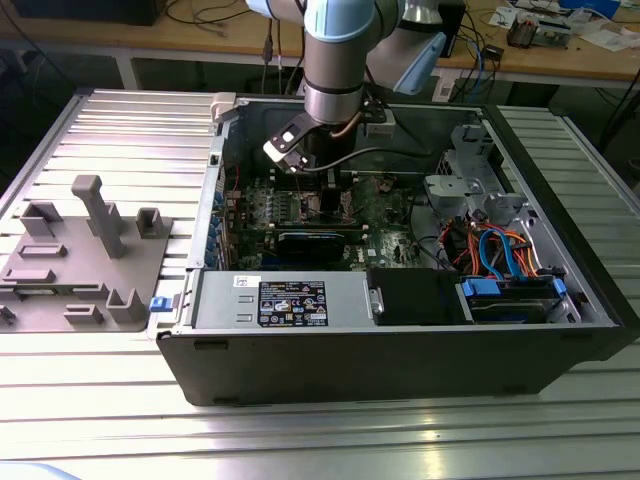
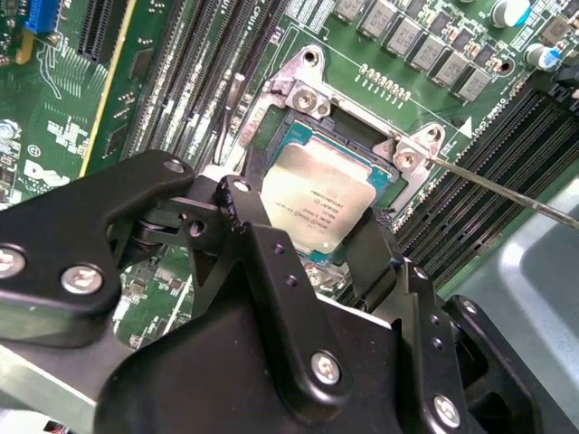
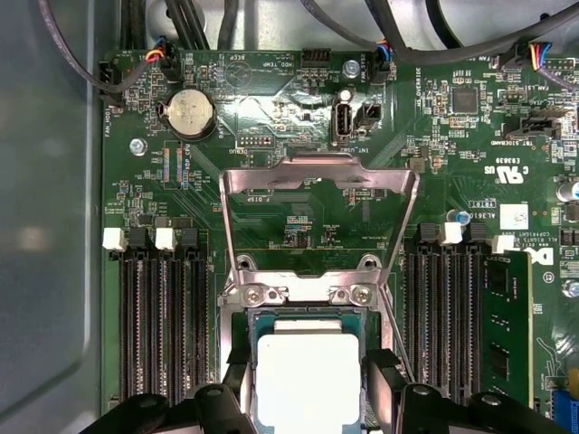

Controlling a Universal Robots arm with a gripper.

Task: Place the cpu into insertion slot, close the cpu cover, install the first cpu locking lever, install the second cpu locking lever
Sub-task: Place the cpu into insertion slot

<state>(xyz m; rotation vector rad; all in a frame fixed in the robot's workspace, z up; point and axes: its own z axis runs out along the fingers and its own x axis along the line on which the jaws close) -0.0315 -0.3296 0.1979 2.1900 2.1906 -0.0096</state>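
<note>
One step out of four is what's happening here, and it's the very first: getting the cpu [image 3: 308, 362] into the insertion slot [image 2: 348, 136]. Starting closest in, the tool [image 3: 309, 391] is clamping the chip by two opposite edges, with the black fingers [image 2: 366, 251] pressing against either side of that dull silver top in both wrist views. The cpu is sitting right over the slot, squared up with it and inside the socket's frame. I can't tell whether it's resting fully down or hanging just above.

My take: finishing this step is calling for a level, gentle seat with the corners lined up, since a tilted chip is going to be risking the contacts underneath.

Just past the chip, the cpu cover [image 3: 317, 172] is standing flipped open on its hinge, leaning away from the socket, so nothing's closed yet. One locking lever [image 2: 507, 192] is sticking out free to the side, unlatched. Around that, the green motherboard [image 3: 298, 99] is showing memory slots [image 3: 154, 325] on both sides of the socket.

Further out in the exterior view, the arm [image 1: 335, 60] is reaching down into the open computer case [image 1: 400, 360]. The case is lying on the ribbed metal surface [image 1: 100, 420], with a grey fixture tray [image 1: 90, 270] sitting right beside it on the exterior view's left
</note>
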